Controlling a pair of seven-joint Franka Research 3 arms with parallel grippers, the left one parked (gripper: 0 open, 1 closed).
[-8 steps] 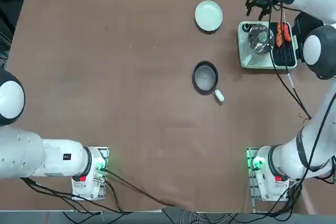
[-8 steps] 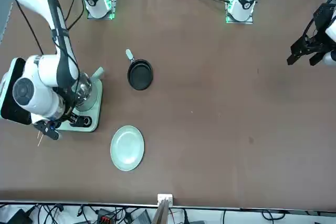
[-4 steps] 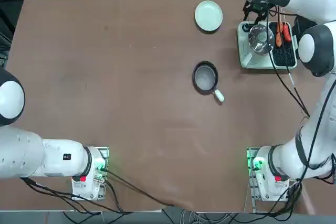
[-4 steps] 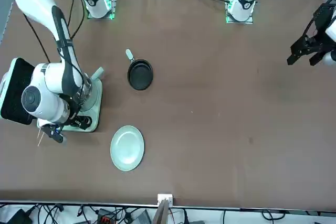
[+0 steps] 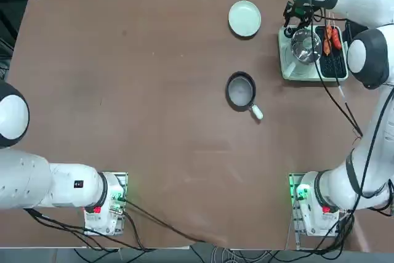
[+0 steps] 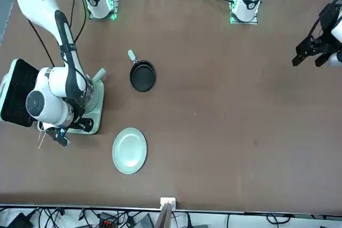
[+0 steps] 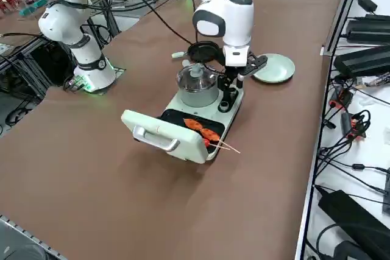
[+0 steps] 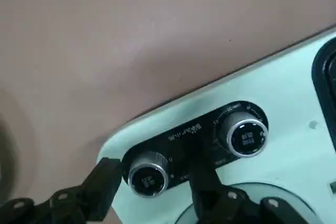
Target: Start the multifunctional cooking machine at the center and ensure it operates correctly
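The wrist view shows two knobs; the right gripper point(image 8: 152, 182), pointing down, straddles one knob point(image 8: 149, 174), fingers spread.

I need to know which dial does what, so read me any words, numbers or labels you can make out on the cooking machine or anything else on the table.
Black control panel of the multifunctional cooking machine: printed text between the knobs, too blurred to read.
Knob between the right gripper's fingers: marking on its face, unreadable.
Second knob: marking on its face and scale ticks around it, unreadable.
Plate and frying pan: no text visible.
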